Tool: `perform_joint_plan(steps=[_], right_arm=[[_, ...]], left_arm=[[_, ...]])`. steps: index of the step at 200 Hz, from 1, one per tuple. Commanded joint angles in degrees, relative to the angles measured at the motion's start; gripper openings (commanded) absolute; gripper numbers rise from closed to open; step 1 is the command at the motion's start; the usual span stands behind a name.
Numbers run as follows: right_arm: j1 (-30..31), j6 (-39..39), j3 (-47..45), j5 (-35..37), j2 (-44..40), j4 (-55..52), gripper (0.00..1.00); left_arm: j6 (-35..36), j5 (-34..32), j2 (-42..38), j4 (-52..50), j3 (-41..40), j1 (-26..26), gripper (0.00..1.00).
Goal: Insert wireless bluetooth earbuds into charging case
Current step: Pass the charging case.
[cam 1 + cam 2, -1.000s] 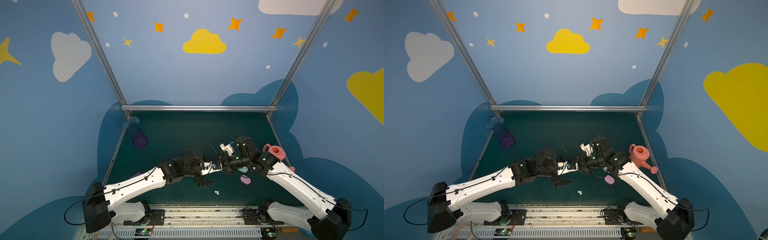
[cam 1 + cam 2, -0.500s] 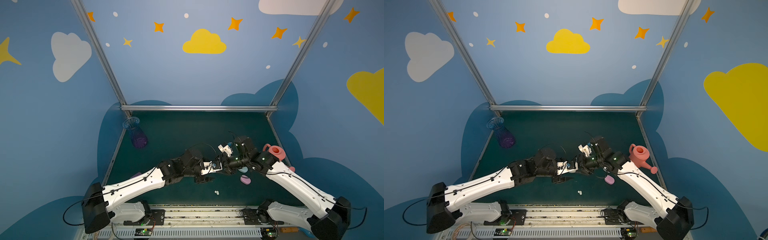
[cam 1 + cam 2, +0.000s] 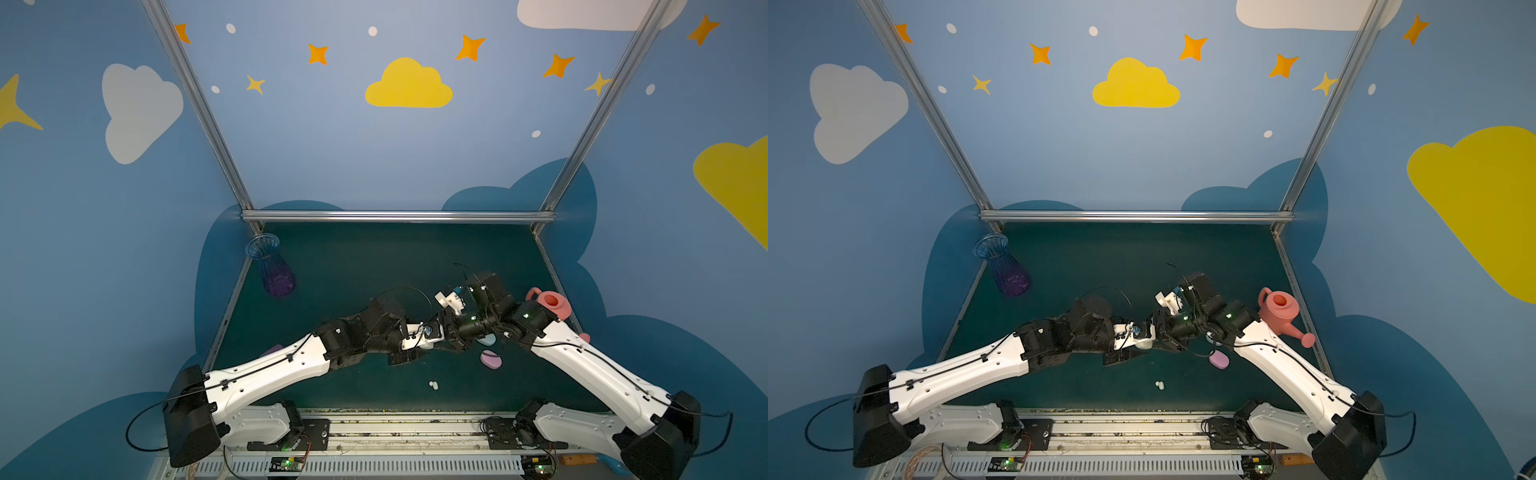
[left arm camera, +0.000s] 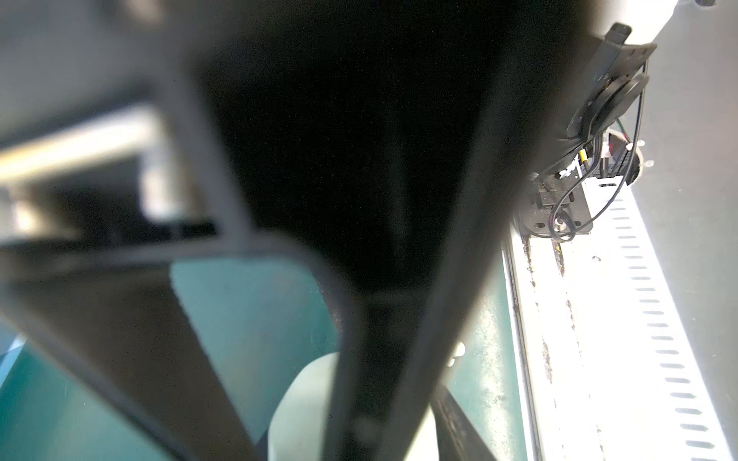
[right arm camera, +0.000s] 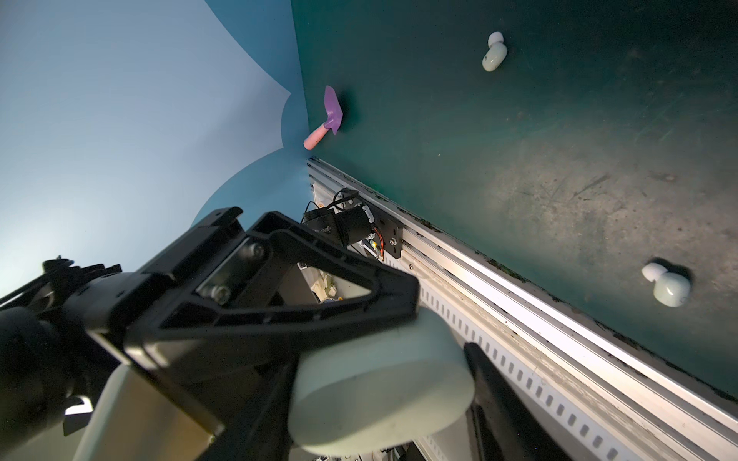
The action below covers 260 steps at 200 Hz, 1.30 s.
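Both arms meet low over the middle of the green mat (image 3: 374,257), tool tips facing each other.

Whitish charging case (image 5: 379,383): off the mat, in the air between the two tools. In both top views (image 3: 430,338) (image 3: 1144,343) it shows as a pale lump at the meeting point.

Right gripper (image 3: 449,338): pinching the whitish charging case. In the right wrist view one of its dark fingers (image 5: 493,399) lies against the case's curved side. The opposite finger shows on the case's other side.

Left gripper (image 3: 417,348): one triangular finger (image 5: 391,295) lies flat on the case's broad face. The other finger shows as a dark strip beside the case. The left wrist view is blurred and mostly dark, and only a pale patch of the case (image 4: 303,407) shows past the fingers. Clamped on the case or only touching it: cannot tell.

Earbuds (image 5: 494,52) (image 5: 667,285): two, whitish, loose on the mat and well apart, one of them near the front rail (image 5: 519,303). Both top views show one earbud (image 3: 433,385) (image 3: 1159,385) on the mat between the grippers and the rail.

Lilac case (image 3: 491,359): on the mat close by the right arm. Pale blue case (image 3: 487,340): just behind it, partly under the arm.

Also present:
- Vase (image 3: 272,270), at the far left corner.
- Pink watering can (image 3: 550,303), at the right edge.
- Toy trowel (image 5: 329,115), at the mat's edge by the wall.
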Motion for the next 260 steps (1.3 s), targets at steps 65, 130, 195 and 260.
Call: perform_joint_plan(steps=[65,130,195,260], right_arm=[[0.7,-1.1,3.5,0.3,0.6,2.7,0.43],[0.6,-1.4,3.6,0.6,0.3,2.2,0.50],[0.1,-1.3,3.4,2.7,-3.2,1.0,0.74],[-3.7,-2.2,1.3,4.5,-7.9,-0.7,0.80]], left_arm=[[0.1,4.4,0.8,-2.3,1.4,-0.6,0.41],[-0.9,5.3,0.8,-2.5,1.8,-0.6,0.29],[-7.7,8.3,-0.9,0.2,-0.4,1.7,0.18],[-13.5,12.0,-3.9,3.3,-4.0,3.5,0.16]])
